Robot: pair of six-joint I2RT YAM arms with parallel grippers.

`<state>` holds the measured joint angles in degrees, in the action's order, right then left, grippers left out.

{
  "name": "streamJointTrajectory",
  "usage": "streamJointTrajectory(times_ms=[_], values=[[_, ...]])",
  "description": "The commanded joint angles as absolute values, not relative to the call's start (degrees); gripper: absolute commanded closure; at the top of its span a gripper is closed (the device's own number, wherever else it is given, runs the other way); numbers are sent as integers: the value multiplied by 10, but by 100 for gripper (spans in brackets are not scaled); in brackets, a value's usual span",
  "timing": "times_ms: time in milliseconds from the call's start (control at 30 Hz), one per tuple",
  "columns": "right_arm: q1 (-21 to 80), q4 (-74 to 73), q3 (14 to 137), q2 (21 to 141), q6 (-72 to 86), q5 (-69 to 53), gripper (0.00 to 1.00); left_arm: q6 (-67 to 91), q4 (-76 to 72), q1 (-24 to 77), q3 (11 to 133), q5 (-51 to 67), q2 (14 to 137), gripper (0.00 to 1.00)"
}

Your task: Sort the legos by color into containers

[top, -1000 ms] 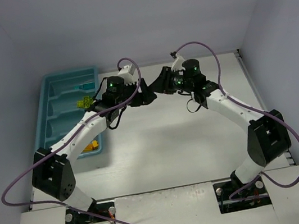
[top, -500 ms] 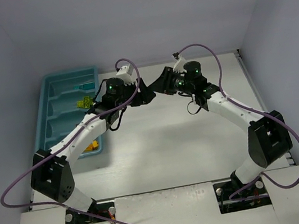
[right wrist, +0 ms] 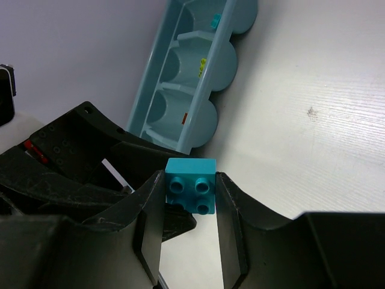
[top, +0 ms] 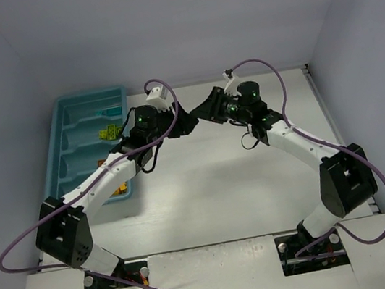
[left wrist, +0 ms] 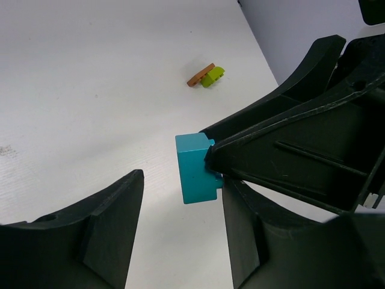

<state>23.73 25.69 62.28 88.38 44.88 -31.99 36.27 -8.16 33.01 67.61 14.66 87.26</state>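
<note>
Plastic, glossy and cyan: a square brick (right wrist: 191, 183) with four round studs on its face sits clamped between the two matte black fingers of my right claw (right wrist: 190, 180), raised above the table (right wrist: 313, 72) near its middle, well apart from the tray (right wrist: 201, 129). My left claw (left wrist: 185, 180) faces it nose to nose with its fingers spread apart. The brick lies in the gap between them, close to one finger and clear of the other, though I cannot tell if it touches the near one. From above, both claws meet over the centre of the table, left claw (top: 185, 120) and right claw (top: 205, 109) almost tip to tip.

The tray is smooth teal-blue plastic with a raised rim (top: 87, 97) and scalloped, round-ended compartments side by side. A small cyan piece (right wrist: 215, 21) lies in the compartment furthest from my right wrist camera, a yellow one (right wrist: 201, 66) in the next, and an orange one (right wrist: 184, 117) in the one after.

Out on the bare table a flat brown brick (left wrist: 200, 75) and a lime green brick (left wrist: 213, 76) lie touching each other.

The tabletop is white with a fine ribbed grain and a small dark scuff (right wrist: 311, 111). Plain pale lilac-grey walls (top: 180, 22) close in on three sides, and purple cables (top: 269, 73) loop over both arms.
</note>
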Motion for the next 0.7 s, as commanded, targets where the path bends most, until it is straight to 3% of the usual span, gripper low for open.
streamJointTrajectory(times_ms=[0,400,667], values=[[247,294,621,855,458,-339,100,372,-177,335,686,134,833,52],[251,315,612,860,478,-354,100,373,-205,347,697,147,857,59],[254,303,606,863,478,-358,100,356,-197,349,695,128,853,78]])
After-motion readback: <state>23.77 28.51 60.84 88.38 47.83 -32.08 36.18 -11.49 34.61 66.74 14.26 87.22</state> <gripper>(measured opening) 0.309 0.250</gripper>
